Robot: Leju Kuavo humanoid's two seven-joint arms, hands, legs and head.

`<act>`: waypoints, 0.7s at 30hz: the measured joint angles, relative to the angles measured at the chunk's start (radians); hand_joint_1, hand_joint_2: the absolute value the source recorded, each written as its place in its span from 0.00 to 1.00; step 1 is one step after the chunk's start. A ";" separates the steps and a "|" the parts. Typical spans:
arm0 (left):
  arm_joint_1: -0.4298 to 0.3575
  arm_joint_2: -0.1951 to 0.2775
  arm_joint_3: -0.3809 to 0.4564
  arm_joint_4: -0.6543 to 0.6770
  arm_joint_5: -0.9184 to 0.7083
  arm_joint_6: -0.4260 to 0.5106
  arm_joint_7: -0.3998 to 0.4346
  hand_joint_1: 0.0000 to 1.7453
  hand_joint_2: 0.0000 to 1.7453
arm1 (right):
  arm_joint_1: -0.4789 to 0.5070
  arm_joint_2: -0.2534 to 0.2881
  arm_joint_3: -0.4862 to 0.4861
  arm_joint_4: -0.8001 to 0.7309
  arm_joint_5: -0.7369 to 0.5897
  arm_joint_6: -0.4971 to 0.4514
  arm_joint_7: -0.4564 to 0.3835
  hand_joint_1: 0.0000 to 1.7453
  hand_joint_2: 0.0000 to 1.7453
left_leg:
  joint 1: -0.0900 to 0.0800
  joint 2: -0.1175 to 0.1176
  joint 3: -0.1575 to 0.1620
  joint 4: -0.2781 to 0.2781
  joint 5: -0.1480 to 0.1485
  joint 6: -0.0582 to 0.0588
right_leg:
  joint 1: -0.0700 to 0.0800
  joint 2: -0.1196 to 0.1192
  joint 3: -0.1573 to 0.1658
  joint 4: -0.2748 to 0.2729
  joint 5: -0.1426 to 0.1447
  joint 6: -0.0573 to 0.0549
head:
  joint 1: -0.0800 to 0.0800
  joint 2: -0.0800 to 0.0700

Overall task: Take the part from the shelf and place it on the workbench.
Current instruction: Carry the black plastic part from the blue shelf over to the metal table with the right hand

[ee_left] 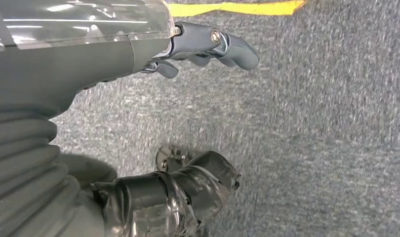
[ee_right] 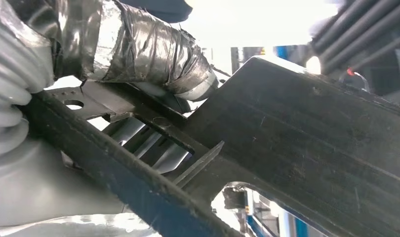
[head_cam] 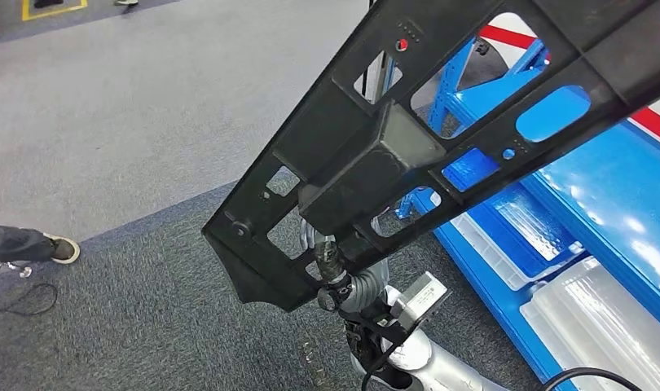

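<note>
The long black part [head_cam: 408,155] fills the near foreground, raised clear of the blue shelf [head_cam: 612,220] on the right and slanting over grey carpet, a person's shoe [head_cam: 63,248] far left. The right hand [head_cam: 331,265] grips it near its lower end, taped thumb clamped across the frame; the left hand [ee_left: 208,44] hangs empty, fingers loosely apart. The carry seems under way; next comes finding the workbench, keeping the far end from swinging.

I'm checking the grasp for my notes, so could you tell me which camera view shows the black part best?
The head view: the black part shows nearly whole, a long frame with cut-outs, held up by the right hand. The right wrist view shows a close stretch of it under the taped thumb; the left wrist view shows carpet instead.
</note>
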 joint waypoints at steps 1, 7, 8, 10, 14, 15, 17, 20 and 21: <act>0.000 0.002 -0.007 0.000 -0.006 -0.002 0.003 0.00 1.00 | 0.005 0.000 0.000 -0.005 0.008 -0.009 0.003 1.00 1.00 | 0.000 -0.013 0.000 -0.004 0.001 0.005 | 0.002 -0.011 0.006 -0.005 -0.002 0.005 | 0.000 0.000; -0.011 0.008 -0.040 0.000 -0.033 -0.008 0.022 0.00 1.00 | 0.027 -0.006 -0.001 -0.031 0.031 -0.046 0.007 1.00 1.00 | 0.010 -0.095 0.036 -0.040 0.005 0.037 | -0.002 0.106 -0.081 0.198 -0.100 0.021 | 0.004 0.000; -0.015 0.008 -0.048 0.000 -0.036 -0.009 0.026 0.00 1.00 | 0.032 -0.007 -0.001 -0.032 0.033 -0.052 0.007 1.00 1.00 | 0.010 -0.112 0.036 -0.039 0.004 0.039 | -0.001 0.116 -0.119 0.252 -0.110 0.022 | 0.005 0.000; -0.017 0.010 -0.060 0.000 -0.042 -0.009 0.033 0.00 1.00 | 0.038 -0.009 -0.002 -0.033 0.037 -0.061 0.008 1.00 1.00 | 0.010 -0.146 0.039 -0.032 -0.002 0.038 | -0.002 0.124 -0.146 0.252 -0.072 0.024 | 0.005 0.000; -0.021 0.014 -0.073 0.000 -0.045 -0.010 0.038 0.00 1.00 | 0.041 -0.012 -0.002 -0.039 0.046 -0.064 0.007 1.00 1.00 | 0.014 -0.207 0.028 0.003 -0.024 0.018 | -0.017 0.199 -0.078 0.044 0.041 0.024 | 0.004 0.000; -0.022 0.015 -0.077 0.000 -0.046 -0.010 0.038 0.00 1.00 | 0.042 -0.013 -0.003 -0.040 0.047 -0.064 0.007 1.00 1.00 | 0.015 -0.219 0.021 0.008 -0.026 0.012 | -0.017 0.213 -0.073 0.033 0.036 0.020 | 0.004 0.000; -0.021 0.017 -0.084 0.000 -0.046 -0.010 0.039 0.00 1.00 | 0.043 -0.013 -0.003 -0.042 0.047 -0.064 0.007 1.00 1.00 | 0.019 -0.240 0.012 0.006 -0.023 0.000 | -0.011 0.200 -0.071 0.030 0.035 0.009 | 0.004 0.000; -0.019 0.022 -0.089 0.000 -0.046 -0.009 0.041 0.00 1.00 | 0.042 -0.013 -0.003 -0.044 0.047 -0.069 0.008 1.00 1.00 | 0.016 -0.178 -0.010 0.044 -0.041 -0.012 | -0.013 0.159 -0.058 0.021 0.036 -0.010 | 0.000 0.000; -0.023 0.023 -0.090 0.000 -0.047 -0.009 0.042 0.00 1.00 | 0.041 -0.013 -0.003 -0.045 0.047 -0.074 0.008 1.00 1.00 | 0.014 -0.137 -0.032 0.092 -0.064 -0.016 | -0.013 0.141 -0.052 0.017 0.034 -0.015 | -0.002 0.000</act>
